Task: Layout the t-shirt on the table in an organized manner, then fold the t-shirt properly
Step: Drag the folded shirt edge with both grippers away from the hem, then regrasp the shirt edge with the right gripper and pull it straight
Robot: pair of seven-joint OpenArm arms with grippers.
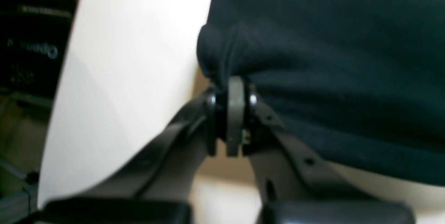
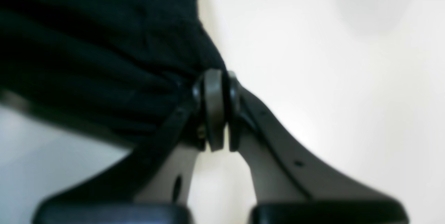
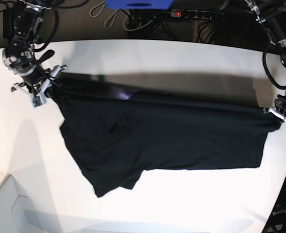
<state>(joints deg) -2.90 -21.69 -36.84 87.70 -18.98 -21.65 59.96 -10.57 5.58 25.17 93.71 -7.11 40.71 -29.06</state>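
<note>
Across the white table (image 3: 181,53), the black t-shirt (image 3: 172,136) hangs stretched between two arms. The right gripper (image 2: 217,112) and left gripper (image 1: 231,116) each pinch a bunched edge, seemingly opposite corners. Even tension, lowered together, should lay it flat.

Both wrist views are soft and blurred, while the base view is sharper, with bright glare on the table (image 3: 181,204).

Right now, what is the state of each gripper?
Left gripper: closed on an edge of the black t-shirt.
Right gripper: closed on the t-shirt's other end.
</note>
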